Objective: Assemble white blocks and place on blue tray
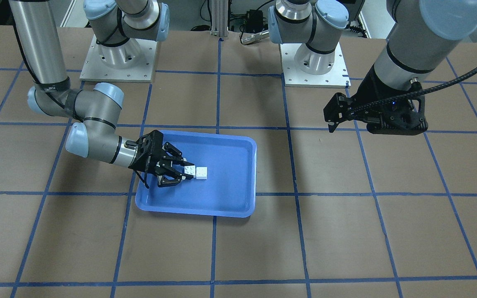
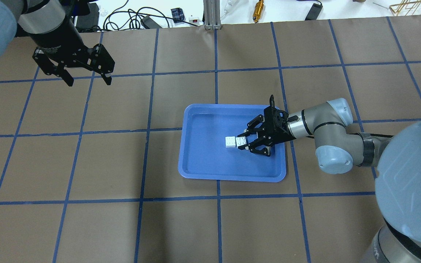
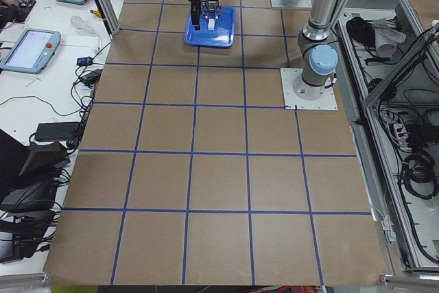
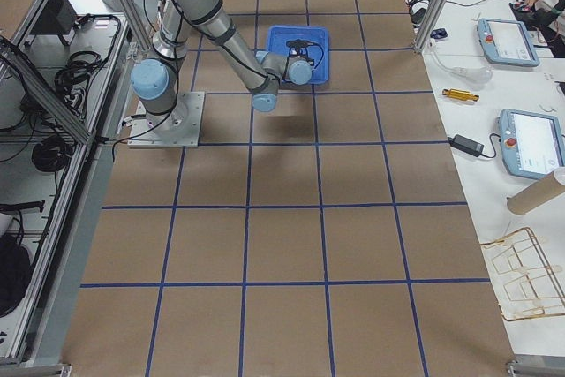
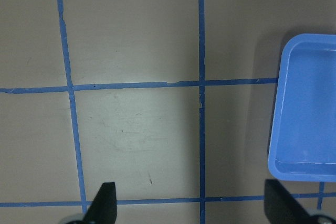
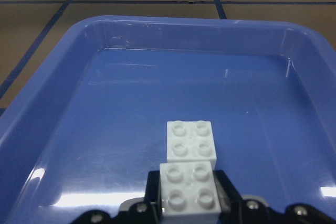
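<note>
The blue tray (image 2: 196,174) lies mid-table; it also shows in the front view (image 1: 197,211) and the right wrist view (image 6: 52,77). Two white blocks lie inside it, studs up, side by side and touching. My right gripper (image 2: 242,141) reaches low into the tray and is shut on the nearer white block (image 6: 190,190), a finger (image 6: 224,188) on each side. The other white block (image 6: 191,140) rests on the tray floor just beyond it (image 2: 229,141). My left gripper (image 2: 88,81) hangs open and empty above the table, far from the tray.
The brown table has a blue tape grid (image 2: 148,109). The two arm bases (image 1: 118,54) stand at the robot's edge. Cables and small tools (image 2: 258,9) lie beyond the far edge. The left wrist view shows bare table and the tray's corner (image 5: 299,166).
</note>
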Motion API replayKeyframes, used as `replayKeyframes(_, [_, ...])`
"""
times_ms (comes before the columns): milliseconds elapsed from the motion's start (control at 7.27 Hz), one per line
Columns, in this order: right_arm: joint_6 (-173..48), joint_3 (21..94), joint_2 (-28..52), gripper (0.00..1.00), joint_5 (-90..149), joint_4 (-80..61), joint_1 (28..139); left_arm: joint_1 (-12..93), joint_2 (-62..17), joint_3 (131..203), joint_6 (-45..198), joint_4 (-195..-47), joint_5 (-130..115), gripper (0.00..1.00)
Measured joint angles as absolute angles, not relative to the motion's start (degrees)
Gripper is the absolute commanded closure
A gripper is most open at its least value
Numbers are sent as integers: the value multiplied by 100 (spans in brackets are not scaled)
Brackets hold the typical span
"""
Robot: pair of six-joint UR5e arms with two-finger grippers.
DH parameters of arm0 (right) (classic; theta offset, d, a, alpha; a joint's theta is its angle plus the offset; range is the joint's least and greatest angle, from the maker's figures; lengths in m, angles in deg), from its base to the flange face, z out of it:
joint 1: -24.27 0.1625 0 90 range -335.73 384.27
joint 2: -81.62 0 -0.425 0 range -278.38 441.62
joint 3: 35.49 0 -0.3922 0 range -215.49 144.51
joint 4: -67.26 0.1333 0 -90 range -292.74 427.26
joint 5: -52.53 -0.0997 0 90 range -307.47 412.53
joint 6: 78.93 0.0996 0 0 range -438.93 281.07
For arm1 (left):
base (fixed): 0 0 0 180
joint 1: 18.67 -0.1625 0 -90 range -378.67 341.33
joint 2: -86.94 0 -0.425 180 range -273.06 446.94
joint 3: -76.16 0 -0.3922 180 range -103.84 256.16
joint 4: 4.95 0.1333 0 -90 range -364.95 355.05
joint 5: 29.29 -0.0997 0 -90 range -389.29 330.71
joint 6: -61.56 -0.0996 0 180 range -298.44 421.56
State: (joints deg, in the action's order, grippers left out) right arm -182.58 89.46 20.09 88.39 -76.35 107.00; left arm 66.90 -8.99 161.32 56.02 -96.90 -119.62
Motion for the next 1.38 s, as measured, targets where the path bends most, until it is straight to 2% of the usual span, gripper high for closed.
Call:
replayKeyframes(688, [-18238,8935,2064,98,8839,-7649,10706,6718,-912,16121,5602,-9675,-11931,0])
replayKeyframes(963, [-18229,8936,2070,13,8837,-7660,10725,6720,-931,16104,5602,-9668,-11930,0])
replayKeyframes(1101, [-18155,8937,2072,0,8835,-7661,10730,6723,-935,16096,5602,-9669,-11929,0])
replayKeyframes(1376, [-17892,8938,2064,0,8831,-7662,10733,6733,-927,16080,5602,-9671,-11885,0])
